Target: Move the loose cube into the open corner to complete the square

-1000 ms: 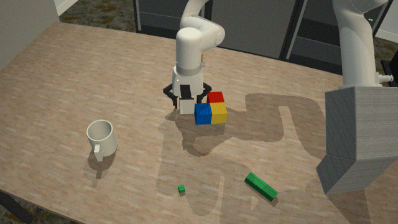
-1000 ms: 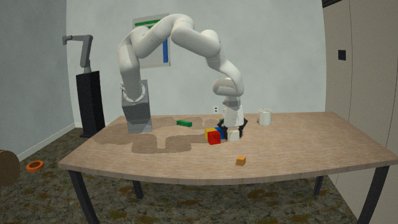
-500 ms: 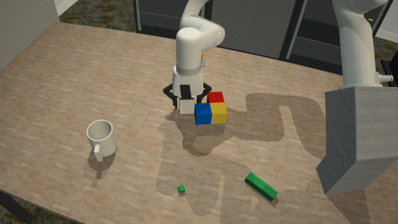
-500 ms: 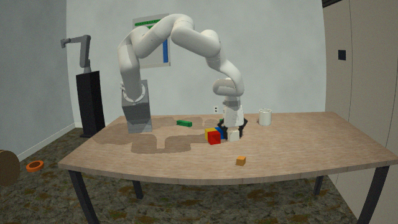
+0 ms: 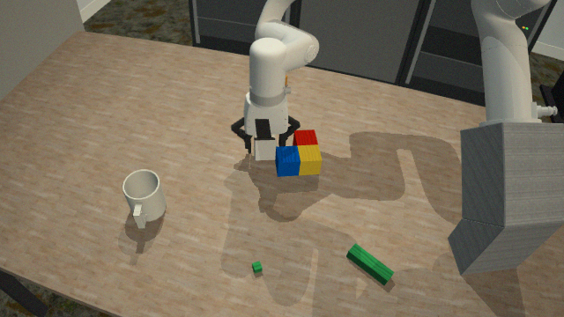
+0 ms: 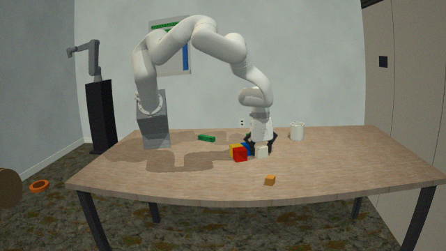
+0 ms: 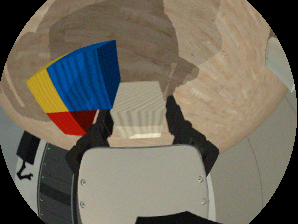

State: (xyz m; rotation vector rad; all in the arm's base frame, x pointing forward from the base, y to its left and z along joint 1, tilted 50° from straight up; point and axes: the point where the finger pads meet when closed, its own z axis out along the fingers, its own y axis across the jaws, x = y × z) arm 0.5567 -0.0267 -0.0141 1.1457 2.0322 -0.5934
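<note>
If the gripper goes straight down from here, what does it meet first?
Probably the wood-grain tabletop, since the gripper straddles the off-white cube; how high the fingertips hang is unclear.

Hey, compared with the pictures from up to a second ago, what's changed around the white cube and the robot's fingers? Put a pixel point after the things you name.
Nothing has visibly changed. The open fingers (image 5: 248,143) (image 6: 270,146) are still around the white cube (image 6: 261,152) (image 7: 139,107), with nothing visibly taken hold of or let go. The blue (image 5: 287,162) (image 6: 247,148) (image 7: 80,82), yellow (image 5: 310,160) (image 6: 235,146) (image 7: 46,93) and red (image 5: 306,137) (image 6: 240,154) (image 7: 71,122) cubes also look as they were.
</note>
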